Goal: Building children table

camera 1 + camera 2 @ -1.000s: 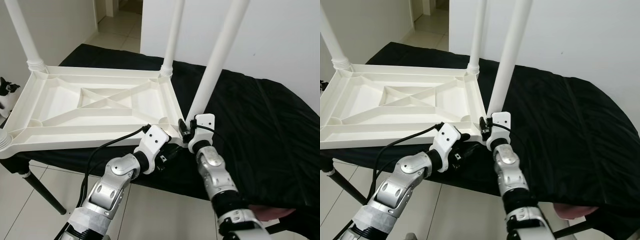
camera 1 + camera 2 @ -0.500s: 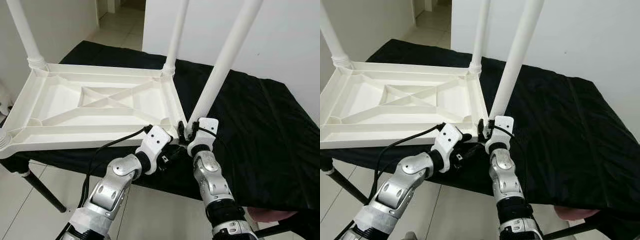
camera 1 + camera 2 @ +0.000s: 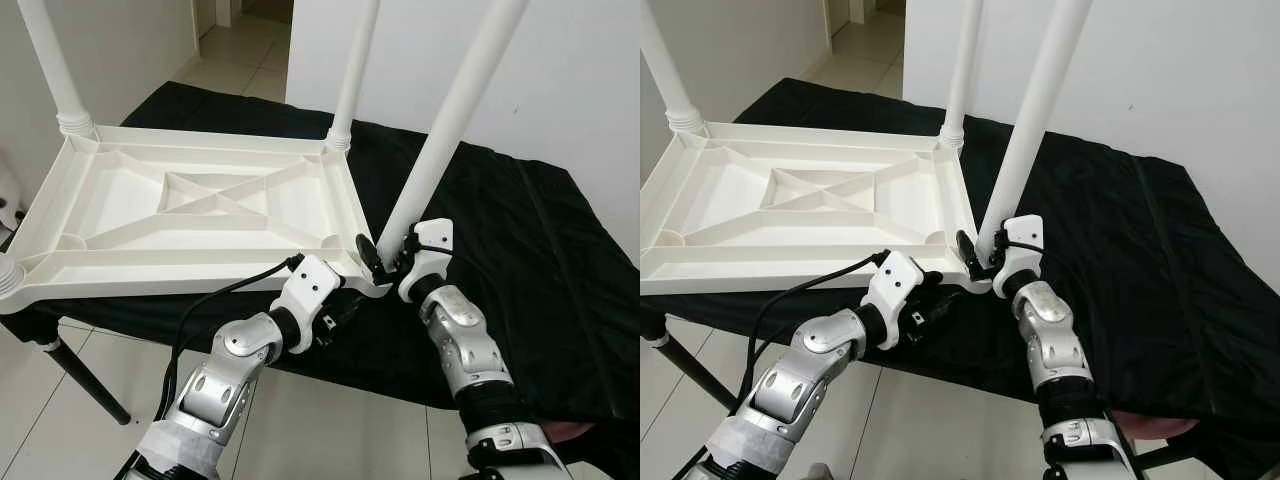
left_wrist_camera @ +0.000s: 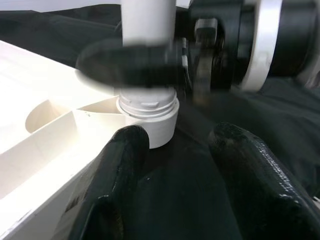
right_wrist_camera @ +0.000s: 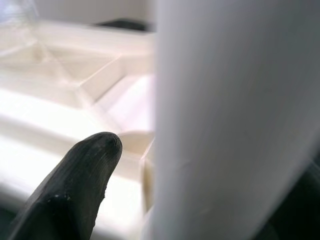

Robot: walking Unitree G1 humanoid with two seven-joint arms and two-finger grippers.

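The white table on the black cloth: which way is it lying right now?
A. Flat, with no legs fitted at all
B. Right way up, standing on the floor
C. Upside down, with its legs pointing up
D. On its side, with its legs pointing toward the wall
C: the white table shows its ribbed underside on the black cloth, and its legs rise upward, the nearest leg included.

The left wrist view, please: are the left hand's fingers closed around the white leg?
No; the left hand is open, its fingers apart, short of the white leg and its socket.
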